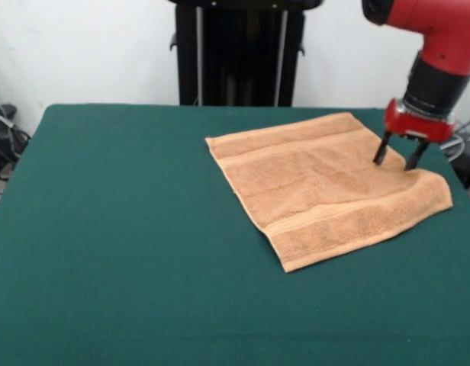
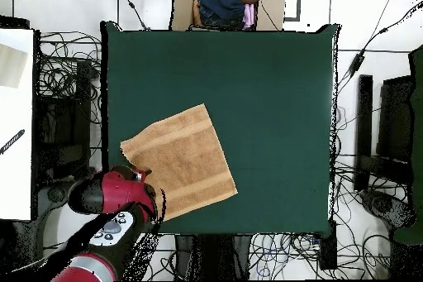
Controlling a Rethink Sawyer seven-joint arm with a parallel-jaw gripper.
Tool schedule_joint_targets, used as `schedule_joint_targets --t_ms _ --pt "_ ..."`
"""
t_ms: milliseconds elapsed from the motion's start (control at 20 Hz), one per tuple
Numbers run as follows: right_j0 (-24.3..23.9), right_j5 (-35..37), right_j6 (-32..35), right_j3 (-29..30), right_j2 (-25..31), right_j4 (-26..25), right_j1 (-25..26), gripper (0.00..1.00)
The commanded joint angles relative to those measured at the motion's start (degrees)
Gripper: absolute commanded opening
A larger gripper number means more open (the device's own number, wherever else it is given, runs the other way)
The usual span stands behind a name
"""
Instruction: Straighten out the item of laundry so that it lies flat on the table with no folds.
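Note:
The orange-tan towel (image 1: 326,187) lies spread on the green table (image 1: 128,229) at the right, turned at an angle, its band stripes showing near two edges. It looks nearly flat, with a slight rise at its right corner. My gripper (image 1: 397,162) stands upright over the towel's right part with its two black fingers apart, tips at or just on the cloth and nothing between them. In the overhead view the towel (image 2: 186,163) lies near the table's (image 2: 264,97) lower left edge, and the red wrist (image 2: 124,192) covers the towel's corner and hides the fingers.
The black pedestal (image 1: 239,53) stands behind the table's far edge. In the overhead view a cardboard box of clothes (image 2: 223,4) sits beyond the table's top edge. Cables lie on the floor on both sides, and a white surface (image 2: 15,113) is at the left.

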Motion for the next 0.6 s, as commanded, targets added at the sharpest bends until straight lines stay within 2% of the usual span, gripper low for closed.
schedule_joint_targets --t_ms 50,250,400,600 --pt "-1.07 -2.78 13.15 -2.91 1.11 2.22 2.79 1.0" --pt "-1.07 -3.24 12.98 -3.87 1.06 2.23 4.07 1.0" --pt "1.79 2.19 11.41 -8.76 -3.33 2.42 7.92 1.0" --pt "4.97 3.34 14.24 -11.18 -6.78 4.75 11.28 1.0"
